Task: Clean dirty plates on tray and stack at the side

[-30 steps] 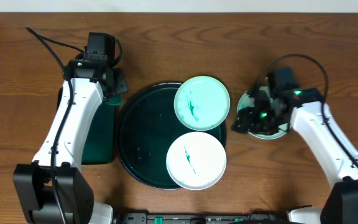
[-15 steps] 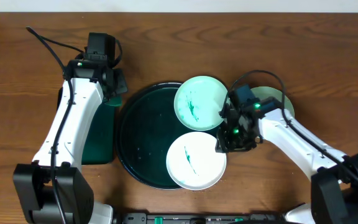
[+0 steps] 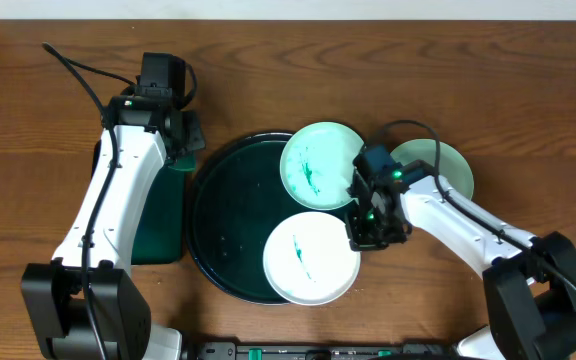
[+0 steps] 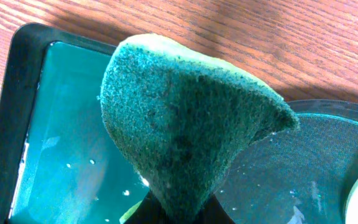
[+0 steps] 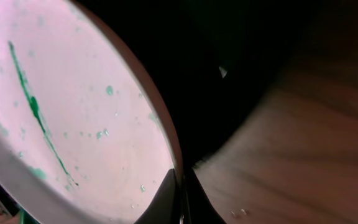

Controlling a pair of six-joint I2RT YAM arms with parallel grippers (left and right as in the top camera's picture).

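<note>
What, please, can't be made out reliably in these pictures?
1. Grip of the right hand on the near plate: overhead, the hand covers the rim; the right wrist view is dark and blurred.
2. Fingers of the left hand: in the left wrist view, hidden behind the sponge.
3. Cleanliness of the side plate: overhead, partly under the right arm.

White plate point(image 3: 311, 257), thin green streak across it, has its rim pinched between my right fingers point(image 5: 165, 202). It overhangs the tray's point(image 3: 228, 230) front edge. The smeared mint plate point(image 3: 323, 165) sits just behind the fingers, on the tray's rim. The third plate point(image 3: 443, 165) is off the tray, on their other side.
</note>
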